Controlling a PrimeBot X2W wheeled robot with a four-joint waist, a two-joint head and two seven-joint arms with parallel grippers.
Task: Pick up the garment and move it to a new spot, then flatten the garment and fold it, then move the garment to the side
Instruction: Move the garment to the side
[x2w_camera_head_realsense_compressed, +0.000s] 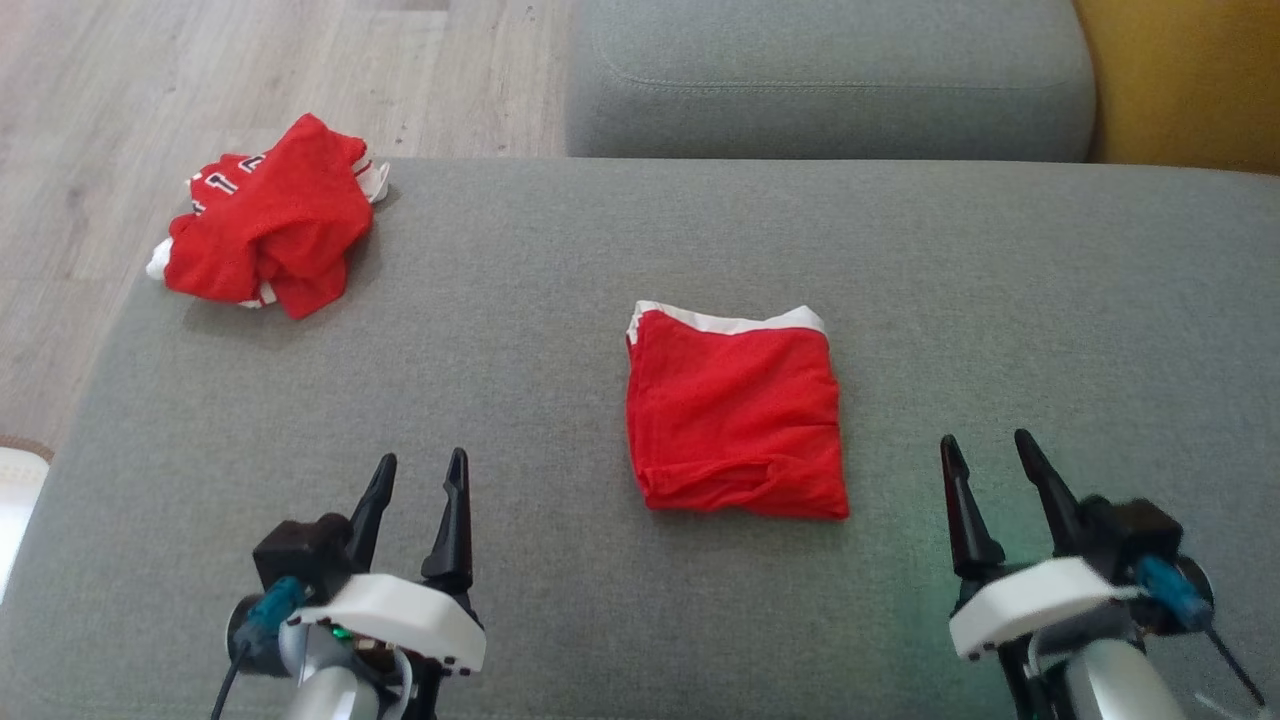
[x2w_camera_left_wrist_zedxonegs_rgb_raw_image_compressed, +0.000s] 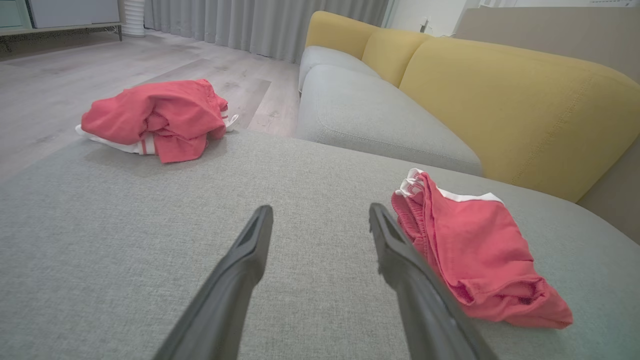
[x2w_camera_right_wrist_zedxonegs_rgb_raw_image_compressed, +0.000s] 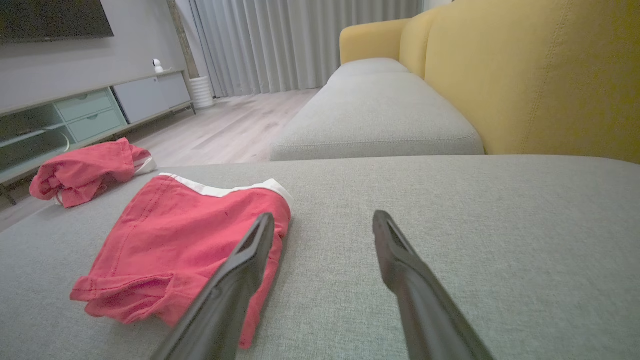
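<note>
Head view showed the folded red garment (x2w_camera_head_realsense_compressed: 735, 415) lying flat near the middle of the grey cushion (x2w_camera_head_realsense_compressed: 600, 250), with its white waistband on the 12 o'clock edge and a thicker rolled hem on the 6 o'clock edge. It looked already folded into a compact rectangle, so probably only the move to the side was left. The cloth seemed thin, light and limp, not fragile and not slippery on the woven cushion. Because it was soft, the layers would likely slide apart and the fold would open if only the top layer was pinched. A safer hold would be at the 3 o'clock and 9 o'clock edges together, with the fingers going under all layers, or at the thick 6 o'clock hem.

From the garment, the left gripper (x2w_camera_head_realsense_compressed: 421, 458) stood at about 8 o'clock and the right gripper (x2w_camera_head_realsense_compressed: 985, 440) at about 4 o'clock. Both were apart from the cloth, with the jaws spread wide and nothing between them. In the right wrist view the garment (x2w_camera_right_wrist_zedxonegs_rgb_raw_image_compressed: 175, 240) lay just beside that gripper's finger.

Toward 10 o'clock, well apart, a crumpled red garment (x2w_camera_head_realsense_compressed: 270, 215) with white trim and printed digits sat at the cushion's corner. At 12 o'clock was a second grey cushion (x2w_camera_head_realsense_compressed: 830, 80), at 2 o'clock a yellow backrest (x2w_camera_head_realsense_compressed: 1180, 80), and wooden floor (x2w_camera_head_realsense_compressed: 150, 80) at 10 o'clock.

The count was two red garments, two grippers with two fingers each, and two grey cushions.
</note>
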